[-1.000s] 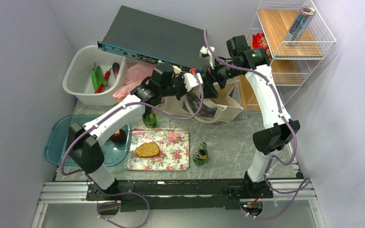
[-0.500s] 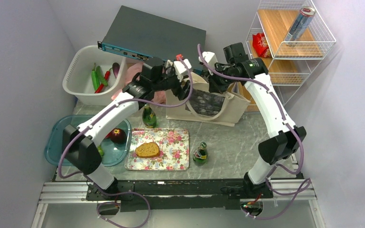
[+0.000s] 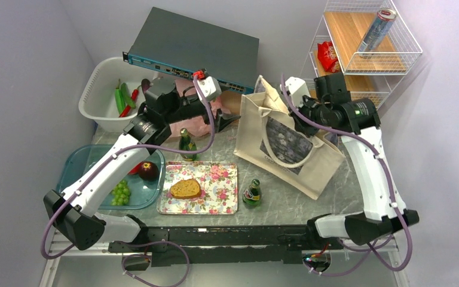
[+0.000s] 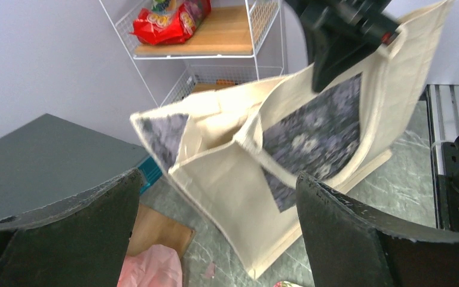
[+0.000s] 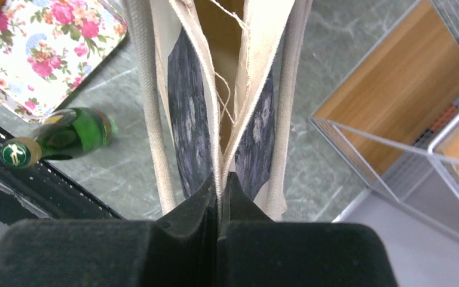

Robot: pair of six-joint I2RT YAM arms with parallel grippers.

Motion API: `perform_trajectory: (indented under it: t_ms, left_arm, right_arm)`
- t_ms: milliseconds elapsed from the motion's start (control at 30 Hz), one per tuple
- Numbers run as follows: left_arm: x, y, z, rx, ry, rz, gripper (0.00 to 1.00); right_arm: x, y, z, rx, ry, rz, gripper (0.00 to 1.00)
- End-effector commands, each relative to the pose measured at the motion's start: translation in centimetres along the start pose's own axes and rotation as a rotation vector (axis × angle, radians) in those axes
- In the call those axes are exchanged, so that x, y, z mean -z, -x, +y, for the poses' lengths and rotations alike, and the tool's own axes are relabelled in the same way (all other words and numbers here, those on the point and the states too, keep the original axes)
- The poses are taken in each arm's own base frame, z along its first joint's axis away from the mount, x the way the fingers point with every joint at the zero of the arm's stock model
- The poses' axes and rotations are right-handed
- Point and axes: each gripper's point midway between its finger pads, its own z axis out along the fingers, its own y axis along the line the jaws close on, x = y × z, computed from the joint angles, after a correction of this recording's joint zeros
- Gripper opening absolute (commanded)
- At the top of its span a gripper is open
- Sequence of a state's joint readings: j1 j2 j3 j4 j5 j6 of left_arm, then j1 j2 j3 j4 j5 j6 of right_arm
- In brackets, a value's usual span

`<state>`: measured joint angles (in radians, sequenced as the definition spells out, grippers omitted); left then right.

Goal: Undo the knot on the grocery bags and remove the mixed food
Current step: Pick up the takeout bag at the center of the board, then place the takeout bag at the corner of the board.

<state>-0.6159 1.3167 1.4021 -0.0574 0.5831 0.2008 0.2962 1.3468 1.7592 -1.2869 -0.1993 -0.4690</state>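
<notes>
- Gripping both canvas rims of the tote (image 3: 287, 155) at centre right, the right gripper (image 5: 220, 179) has its jaws pressed tight on the fabric, and the bag hangs tilted above the table (image 3: 287, 206).
- At centre frame, the left gripper (image 3: 230, 118) is spread wide and holds nothing, just left of the tote's mouth.
- At upper centre, the pink bag (image 3: 179, 91) lies crumpled behind the left arm (image 3: 125, 158). Its knot is hidden, so whether it is untied cannot be told.
- Much of the food is already out:
  - peppers (image 3: 121, 97) in the white basin (image 3: 95, 89), upper left
  - grapes (image 3: 119, 192) and a dark red fruit (image 3: 148, 170) in the blue tray (image 3: 75, 173), lower left
  - bread (image 3: 185, 189) on the floral tray (image 3: 224, 203), bottom centre
  - two green bottles (image 3: 251, 192) standing near that tray
- Unpacking appears well advanced. What seems left is emptying or checking the tote, whose inside barely shows from the wrist, and settling the pink bag.
</notes>
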Motion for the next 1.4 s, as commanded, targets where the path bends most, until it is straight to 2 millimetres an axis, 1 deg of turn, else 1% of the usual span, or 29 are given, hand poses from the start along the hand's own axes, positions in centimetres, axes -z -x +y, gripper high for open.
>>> perform_trajectory:
  t_ms: [0, 167, 300, 467, 600, 700, 767, 833, 900, 1100, 1200, 1300, 1367]
  left_arm:
    - [0.3, -1.1, -0.5, -0.005, -0.023, 0.024, 0.99]
    - [0.5, -1.3, -0.8, -0.007, -0.03, 0.026, 0.99]
    - [0.5, -1.5, -1.1, -0.006, -0.041, 0.024, 0.99]
    - [0.3, -1.5, -1.3, -0.01, -0.059, 0.019, 0.99]
    - [0.1, -1.6, -1.4, -0.016, -0.073, 0.014, 0.99]
    - [-0.1, -1.8, -1.5, -0.016, -0.082, 0.011, 0.99]
    - [-0.3, -1.9, -1.5, -0.009, -0.086, 0.011, 1.0]
    - [-0.5, -2.2, -1.5, 0.0, -0.096, 0.02, 0.99]
    - [-0.8, -2.5, -1.4, 0.006, -0.099, 0.032, 0.99]
    - [-0.6, -3.5, -1.2, 0.005, -0.087, 0.056, 0.99]
    - [-0.3, -3.9, -1.3, 0.007, -0.088, 0.067, 0.99]
    - [-0.1, -4.4, -1.3, 0.01, -0.084, 0.09, 0.99]
    - [0.2, -4.8, -0.9, 0.019, -0.071, 0.113, 0.99]
  right_arm:
    - [3.4, -1.5, -0.6, -0.035, -0.109, 0.013, 0.0]
    - [6.1, -5.5, -0.1, -0.075, -0.169, 0.124, 0.0]
    - [8.2, -8.2, -1.0, -0.125, -0.304, 0.175, 0.0]
    - [10.3, -11.1, -2.7, -0.188, -0.488, 0.249, 0.0]
    - [12.1, -13.4, -3.3, -0.24, -0.594, 0.28, 0.0]
    - [13.0, -15.1, -3.4, -0.271, -0.659, 0.305, 0.0]
    - [13.3, -16.0, -3.6, -0.323, -0.708, 0.314, 0.0]
    - [13.6, -16.4, -4.3, -0.381, -0.762, 0.301, 0.0]
    - [13.5, -16.4, -5.3, -0.415, -0.811, 0.279, 0.0]
    - [13.8, -15.0, -8.1, -0.473, -0.927, 0.172, 0.0]
    - [13.6, -14.2, -9.7, -0.508, -0.945, 0.114, 0.0]
    - [13.2, -14.6, -11.2, -0.545, -0.932, 0.106, 0.0]
    - [12.6, -15.6, -11.5, -0.57, -0.881, 0.133, 0.0]
